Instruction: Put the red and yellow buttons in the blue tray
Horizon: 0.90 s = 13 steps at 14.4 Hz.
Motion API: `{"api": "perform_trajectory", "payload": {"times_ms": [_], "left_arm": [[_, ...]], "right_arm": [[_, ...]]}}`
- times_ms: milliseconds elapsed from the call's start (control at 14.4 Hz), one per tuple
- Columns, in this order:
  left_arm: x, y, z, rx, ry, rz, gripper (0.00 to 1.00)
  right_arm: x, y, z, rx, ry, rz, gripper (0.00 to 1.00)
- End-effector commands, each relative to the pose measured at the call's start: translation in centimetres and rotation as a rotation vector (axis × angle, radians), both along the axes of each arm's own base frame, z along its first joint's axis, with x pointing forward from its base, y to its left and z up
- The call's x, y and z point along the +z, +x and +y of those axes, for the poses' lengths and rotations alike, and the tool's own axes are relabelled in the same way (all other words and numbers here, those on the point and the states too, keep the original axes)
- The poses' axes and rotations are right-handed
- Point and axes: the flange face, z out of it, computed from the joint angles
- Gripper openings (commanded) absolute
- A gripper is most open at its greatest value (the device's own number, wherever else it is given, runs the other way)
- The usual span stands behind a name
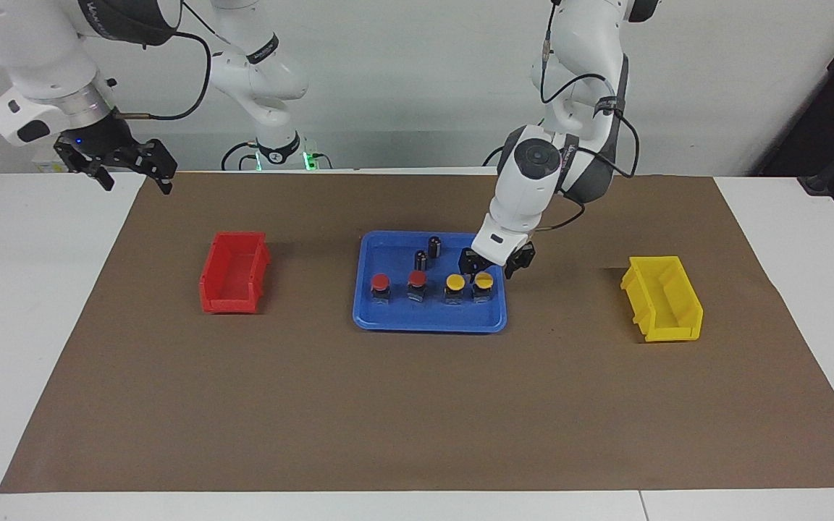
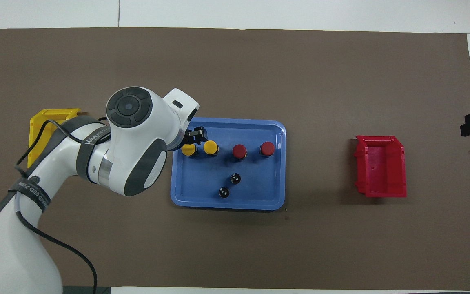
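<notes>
The blue tray (image 1: 428,320) lies mid-table. In it stand two red buttons (image 1: 380,283) (image 1: 417,278) and two yellow buttons (image 1: 455,281) (image 1: 483,278) in a row. My left gripper (image 1: 492,269) is open and low over the tray's end toward the left arm. Its fingers hover near the end yellow button without closing on it. The overhead view shows the tray (image 2: 227,206), the red buttons (image 2: 239,151) (image 2: 267,148), the yellow buttons (image 2: 210,147) (image 2: 188,150) and the left gripper (image 2: 191,141). My right gripper (image 1: 133,174) is open, empty and raised, and waits at the red bin's end of the table.
Two dark capless cylinders (image 1: 434,245) (image 1: 420,259) stand in the tray, nearer the robots than the buttons. A small red bin (image 1: 234,273) sits toward the right arm's end of the table, and a small yellow bin (image 1: 663,298) toward the left arm's end.
</notes>
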Motion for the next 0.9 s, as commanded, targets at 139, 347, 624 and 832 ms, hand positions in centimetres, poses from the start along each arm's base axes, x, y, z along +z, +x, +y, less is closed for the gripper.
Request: {"api": "perform_trajectory", "payload": {"times_ms": [139, 347, 624, 832], "left_arm": [[9.1, 2.5, 9.2, -0.057, 0.065, 0.002, 1.0], [13.9, 3.7, 19.4, -0.077, 0.052, -0.026, 1.0], [18.6, 4.2, 30.1, -0.139, 0.048, -0.022, 1.0], [20.1, 5.4, 32.5, -0.12, 0.049, 0.007, 1.0]], "right_arm": [[0.1, -0.2, 1.0, 0.018, 0.016, -0.019, 1.0], [0.1, -0.3, 0.8, 0.018, 0.016, -0.02, 1.0], [0.2, -0.2, 1.0, 0.015, 0.015, -0.022, 1.0], [0.2, -0.2, 1.4, 0.019, 0.015, -0.019, 1.0]]}}
